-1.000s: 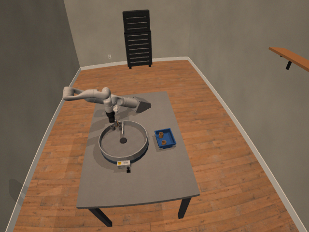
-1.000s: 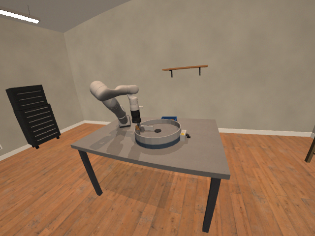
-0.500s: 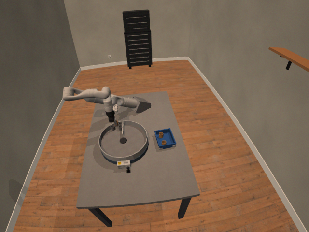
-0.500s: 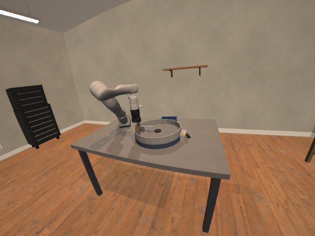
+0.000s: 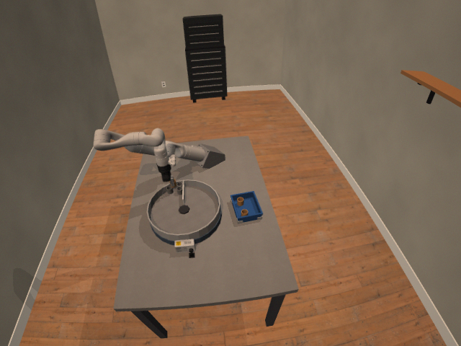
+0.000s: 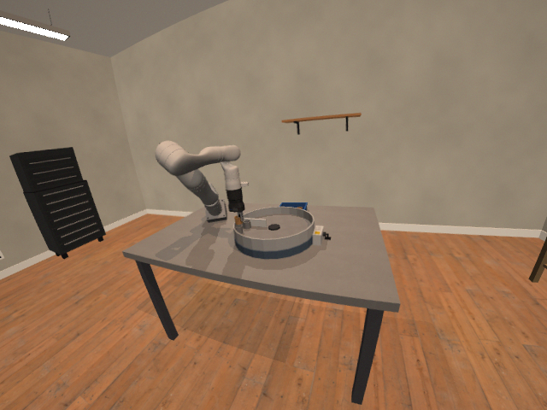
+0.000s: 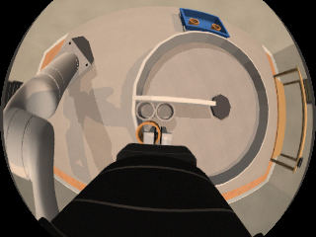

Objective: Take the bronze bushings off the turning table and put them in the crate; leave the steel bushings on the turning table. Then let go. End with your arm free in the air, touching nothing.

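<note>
Bronze bushing [image 7: 146,130] is sitting clamped in your nearly closed gripper [image 7: 157,134]; you are lifting straight up, clearing the steel bushings [image 7: 157,111] and turning table [image 7: 259,86] wall before crossing to the crate [image 7: 203,23].

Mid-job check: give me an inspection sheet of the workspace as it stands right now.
Surface: grey table bearing the turntable, crate and arm base.
Job's things: two bronze bushings lie in the blue crate; a third bronze bushing is in the gripper just above the turntable's rim; two steel bushings sit side by side on the turntable against a white bar.
Clutter: small labelled box at the turntable's edge.
Grippers: gripper shut on the third bronze bushing.
Cables: nothing seen.
Surroundings: black cabinet, wall shelf, wood floor.
</note>
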Action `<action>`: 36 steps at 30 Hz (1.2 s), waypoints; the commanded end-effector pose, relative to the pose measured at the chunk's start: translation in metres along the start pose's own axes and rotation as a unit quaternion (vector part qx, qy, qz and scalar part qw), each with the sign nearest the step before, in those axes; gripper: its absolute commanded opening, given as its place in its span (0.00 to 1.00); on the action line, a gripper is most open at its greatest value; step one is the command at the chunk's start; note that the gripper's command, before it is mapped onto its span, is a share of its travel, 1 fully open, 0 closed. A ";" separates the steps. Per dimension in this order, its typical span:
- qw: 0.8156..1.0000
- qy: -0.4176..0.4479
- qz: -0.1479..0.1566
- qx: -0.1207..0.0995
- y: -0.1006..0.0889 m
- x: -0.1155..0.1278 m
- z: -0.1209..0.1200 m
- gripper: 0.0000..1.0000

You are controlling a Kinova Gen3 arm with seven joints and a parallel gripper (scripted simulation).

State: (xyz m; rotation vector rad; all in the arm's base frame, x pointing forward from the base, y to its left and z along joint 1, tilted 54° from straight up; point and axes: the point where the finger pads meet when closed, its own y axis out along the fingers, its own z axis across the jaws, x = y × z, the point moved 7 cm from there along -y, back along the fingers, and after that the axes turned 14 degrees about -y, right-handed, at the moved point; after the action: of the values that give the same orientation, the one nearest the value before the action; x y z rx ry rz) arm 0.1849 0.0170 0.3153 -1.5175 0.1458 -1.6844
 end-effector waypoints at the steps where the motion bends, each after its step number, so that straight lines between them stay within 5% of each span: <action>1: 1.000 0.000 0.002 0.002 -0.005 -0.001 0.001 0.00; 13: 1.000 0.000 0.002 0.002 -0.005 -0.001 0.001 0.00; 18: 1.000 0.000 0.001 0.002 -0.031 -0.001 0.001 0.00; 30: 1.000 0.000 0.001 0.002 -0.031 -0.001 0.001 0.00; 36: 1.000 0.000 0.001 0.002 -0.057 -0.001 0.001 0.00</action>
State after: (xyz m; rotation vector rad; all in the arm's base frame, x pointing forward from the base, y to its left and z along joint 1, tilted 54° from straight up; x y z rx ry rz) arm 0.1587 0.0471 0.3459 -1.5213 0.1464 -1.6927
